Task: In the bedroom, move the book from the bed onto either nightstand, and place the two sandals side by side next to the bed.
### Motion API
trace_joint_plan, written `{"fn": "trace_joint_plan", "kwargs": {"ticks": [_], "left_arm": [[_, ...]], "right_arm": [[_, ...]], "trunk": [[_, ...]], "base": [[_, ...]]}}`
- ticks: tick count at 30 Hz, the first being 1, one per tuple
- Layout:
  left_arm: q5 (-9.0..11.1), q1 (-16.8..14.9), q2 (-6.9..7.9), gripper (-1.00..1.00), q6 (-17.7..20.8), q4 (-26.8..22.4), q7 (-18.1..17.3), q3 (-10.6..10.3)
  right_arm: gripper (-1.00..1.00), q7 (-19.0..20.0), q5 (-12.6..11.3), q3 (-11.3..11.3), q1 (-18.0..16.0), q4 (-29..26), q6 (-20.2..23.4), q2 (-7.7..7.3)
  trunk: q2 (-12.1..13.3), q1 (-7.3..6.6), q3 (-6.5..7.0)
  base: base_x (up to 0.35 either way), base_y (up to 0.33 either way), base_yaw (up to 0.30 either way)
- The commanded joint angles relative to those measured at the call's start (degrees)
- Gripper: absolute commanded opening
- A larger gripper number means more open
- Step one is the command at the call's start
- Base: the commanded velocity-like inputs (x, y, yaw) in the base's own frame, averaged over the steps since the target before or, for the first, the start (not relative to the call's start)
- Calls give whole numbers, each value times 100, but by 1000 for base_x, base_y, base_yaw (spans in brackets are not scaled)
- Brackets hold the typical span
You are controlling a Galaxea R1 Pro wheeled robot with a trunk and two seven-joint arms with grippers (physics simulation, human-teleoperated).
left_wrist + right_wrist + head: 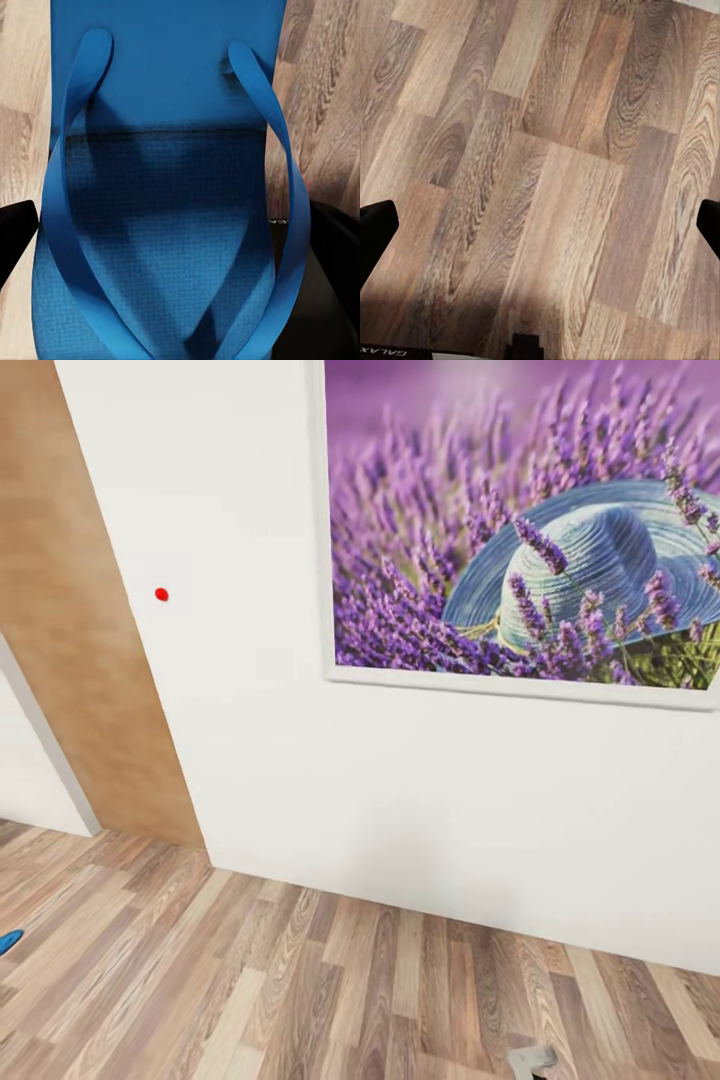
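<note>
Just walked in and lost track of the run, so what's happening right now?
The robot faces a white wall with a lavender picture and a wooden door. The left wrist view shows a blue sandal very close between the left claw's dark fingers, above the wood floor; whether it is gripped is unclear. The right claw is open over bare planks. A bit of blue shows at the head view's left edge.

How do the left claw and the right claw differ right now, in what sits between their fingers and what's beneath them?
The left claw has a blue sandal filling the space between its dark fingers, while the right claw has nothing between its fingers. The left looks along the sandal's sole and straps, with wood floor only at the edges; the right looks at bare wood floor. Both show black fingers spread wide apart at the frame sides.
</note>
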Motion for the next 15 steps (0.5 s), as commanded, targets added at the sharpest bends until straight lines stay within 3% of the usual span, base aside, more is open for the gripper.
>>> {"fn": "trace_joint_plan", "kwargs": {"ticks": [1,10,15], "left_arm": [[40,-4,-1,-100,-10,3,12,-18],[33,-4,-1,-100,-11,3,20,-24],[33,-4,-1,-100,-15,-1,20,-28]], "right_arm": [[100,1,14,25,-3,-2,-2,-5],[100,1,23,35,-3,2,-2,1],[100,1,23,42,-3,6,-2,3]], "trunk": [[-5,2,-8],[-5,2,-8],[-5,2,-8]], "base": [[159,-8,13],[264,-3,9],[253,-29,173]]}}
